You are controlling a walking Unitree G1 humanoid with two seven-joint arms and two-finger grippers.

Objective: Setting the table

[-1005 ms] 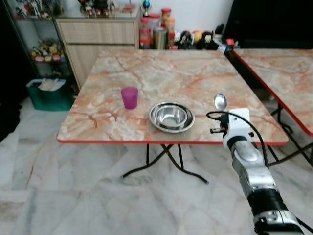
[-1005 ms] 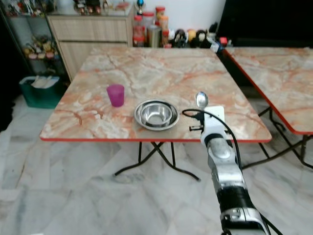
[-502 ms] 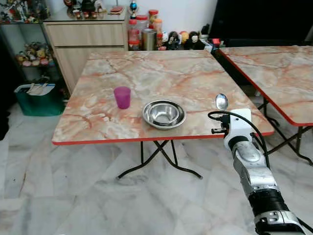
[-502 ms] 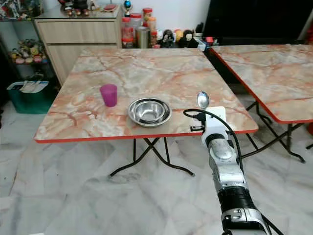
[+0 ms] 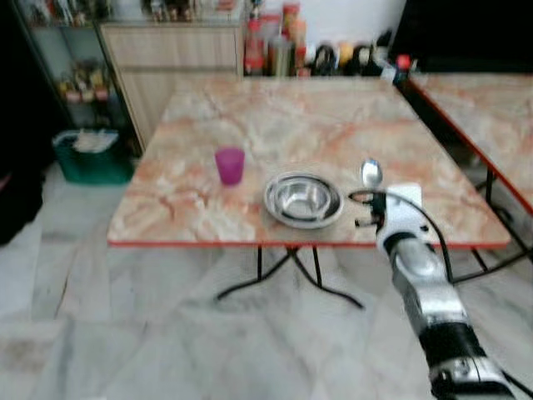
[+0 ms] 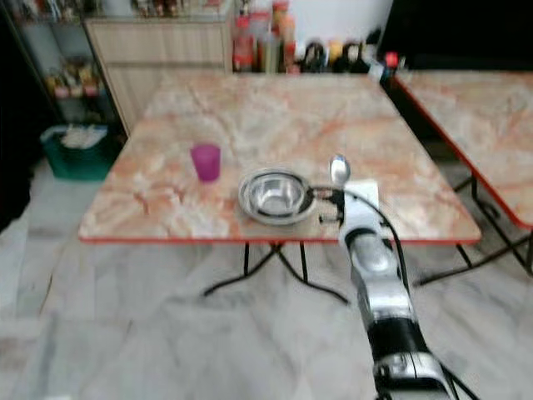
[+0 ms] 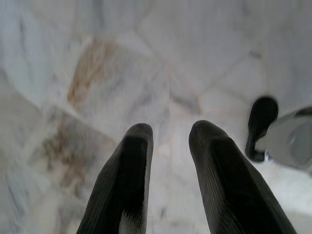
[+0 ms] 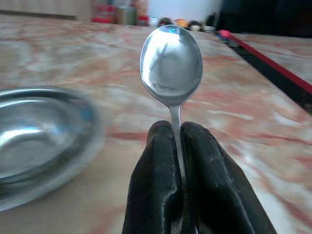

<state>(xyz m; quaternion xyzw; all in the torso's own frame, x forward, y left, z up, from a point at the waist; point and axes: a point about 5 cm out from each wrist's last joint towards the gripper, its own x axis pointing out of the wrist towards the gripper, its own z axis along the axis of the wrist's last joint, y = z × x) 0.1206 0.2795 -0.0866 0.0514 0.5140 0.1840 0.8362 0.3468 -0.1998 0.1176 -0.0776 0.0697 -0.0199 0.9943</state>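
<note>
My right gripper (image 8: 178,132) is shut on the handle of a metal spoon (image 8: 171,63), which stands upright with its bowl end up. In the eye views the spoon (image 5: 371,172) is held over the near right part of the marble table (image 5: 333,117), just right of a steel bowl (image 5: 303,200). The steel bowl (image 8: 34,136) is empty and sits near the table's front edge. A purple cup (image 5: 230,165) stands upright left of the bowl. My left gripper (image 7: 168,134) hangs open over the marble floor with nothing between its fingers.
A second marble table (image 5: 491,100) stands to the right across a narrow gap. Behind are a wooden cabinet (image 5: 175,46) and jars and bottles (image 5: 283,37). A green bin (image 5: 92,154) sits on the floor at left. Black folding legs (image 5: 283,275) run under the table.
The camera has shifted and the picture is blurred; the table looks closer than half a second ago. The spoon stays in my right gripper, now nearer the bowl's right rim.
</note>
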